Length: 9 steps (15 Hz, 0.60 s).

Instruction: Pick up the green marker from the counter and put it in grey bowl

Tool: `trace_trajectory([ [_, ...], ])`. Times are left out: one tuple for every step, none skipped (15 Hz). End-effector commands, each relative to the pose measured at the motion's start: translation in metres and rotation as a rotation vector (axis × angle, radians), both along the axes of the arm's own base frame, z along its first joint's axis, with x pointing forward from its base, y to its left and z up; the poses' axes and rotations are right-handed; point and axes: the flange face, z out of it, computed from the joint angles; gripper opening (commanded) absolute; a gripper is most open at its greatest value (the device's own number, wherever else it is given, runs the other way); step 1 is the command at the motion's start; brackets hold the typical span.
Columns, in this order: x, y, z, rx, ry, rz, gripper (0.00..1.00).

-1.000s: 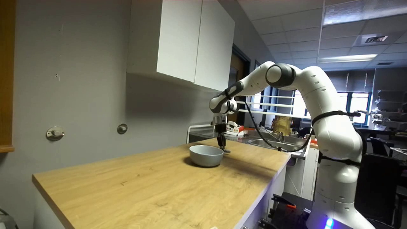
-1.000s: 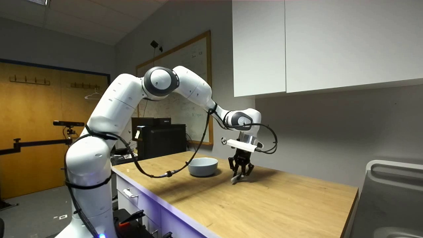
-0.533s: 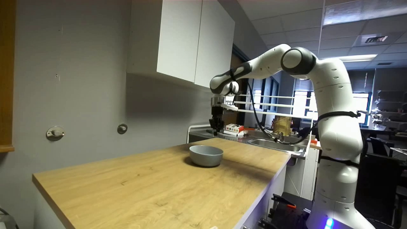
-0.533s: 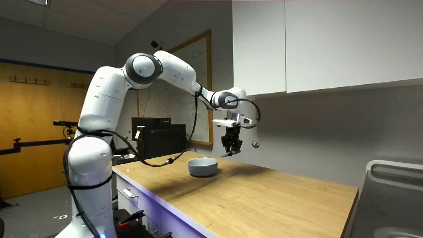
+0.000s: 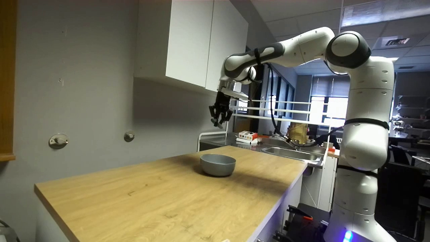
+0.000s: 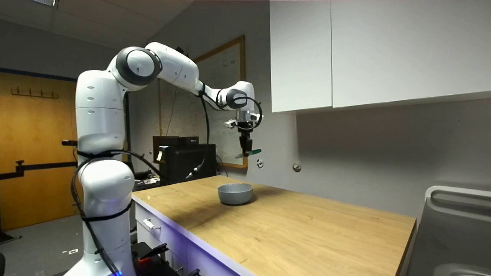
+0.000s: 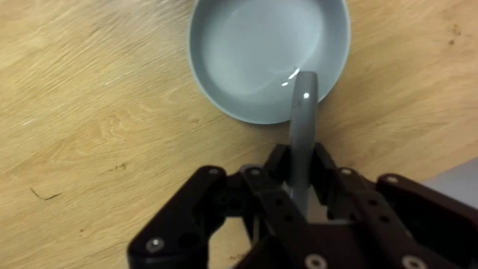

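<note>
Green marker (image 6: 256,151) is being held crosswise in the air between the narrowly set fingers of the black gripper (image 6: 246,153). From left to right in an exterior view, smooth wooden doors (image 6: 36,161) are being seen well to the left of the gripper; closer to it, a black box (image 6: 186,161) is being backed by a wood-framed whiteboard (image 6: 224,65). Below the gripper in both exterior views, the round, glossy grey bowl (image 6: 234,194) is being borne by the wood-grained counter (image 6: 326,226). To the right of the gripper, a round metal fitting (image 6: 296,167) is being carried by the grey wall (image 6: 364,153), and, farther right and higher, a flat white cupboard (image 6: 368,53) is being seen. The marker's long axis is being tilted slightly off level, grey end leftward, green end rightward and higher; in the wrist view, the blunt grey end is being pointed away from the gripper and seen over the bowl's rim and inside.
</note>
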Motion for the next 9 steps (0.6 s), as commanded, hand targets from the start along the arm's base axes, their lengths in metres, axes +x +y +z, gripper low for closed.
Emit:
trace_trajectory([
  [0.002,0.038,-0.025,0.008,-0.071,-0.184,0.08],
  [0.005,0.043,-0.040,0.006,-0.086,-0.236,0.08],
  [0.005,0.047,-0.052,-0.001,-0.100,-0.280,0.08],
  [0.005,0.048,-0.064,-0.008,-0.103,-0.318,0.08],
  [0.001,0.045,-0.078,-0.024,-0.101,-0.354,0.08],
  [-0.002,0.042,-0.089,-0.040,-0.098,-0.386,0.08],
  [-0.008,0.036,-0.098,-0.055,-0.089,-0.415,0.08],
  [-0.013,0.031,-0.108,-0.070,-0.081,-0.446,0.08],
  [-0.021,0.026,-0.113,-0.083,-0.072,-0.473,0.08],
])
